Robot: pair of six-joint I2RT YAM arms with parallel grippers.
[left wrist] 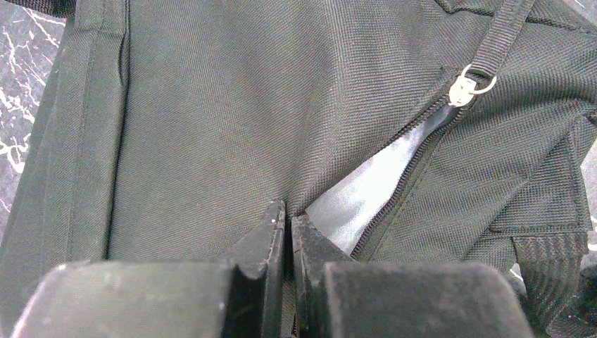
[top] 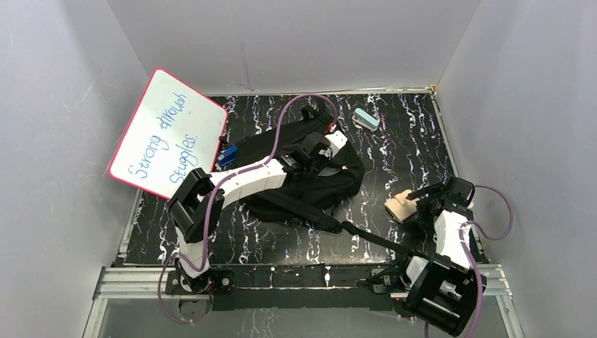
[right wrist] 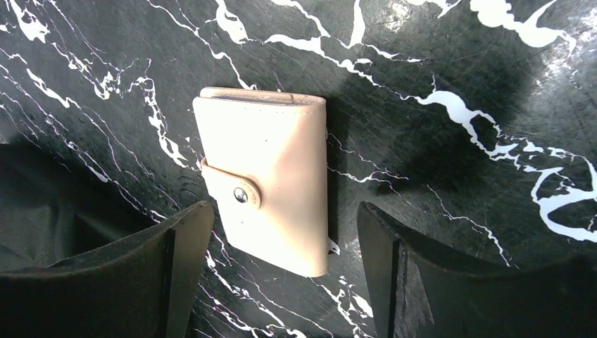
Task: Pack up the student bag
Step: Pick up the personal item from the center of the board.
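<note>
The student bag (top: 296, 184) is a black fabric backpack lying in the middle of the marbled table. In the left wrist view its zipper (left wrist: 461, 88) is partly undone, showing shiny lining (left wrist: 366, 190). My left gripper (top: 329, 160) rests on the bag, shut (left wrist: 288, 215) on the fabric edge beside that opening. A beige snap wallet (top: 401, 205) lies flat on the table right of the bag. Over it my right gripper (top: 417, 204) stands open (right wrist: 283, 211), one finger on either side of the wallet (right wrist: 267, 179) without touching it.
A pink-rimmed whiteboard (top: 169, 134) with blue writing leans at the back left. A small blue object (top: 227, 155) lies by the bag's left side and a pale teal block (top: 366, 118) at the back. A bag strap (top: 366, 236) trails toward the right arm's base.
</note>
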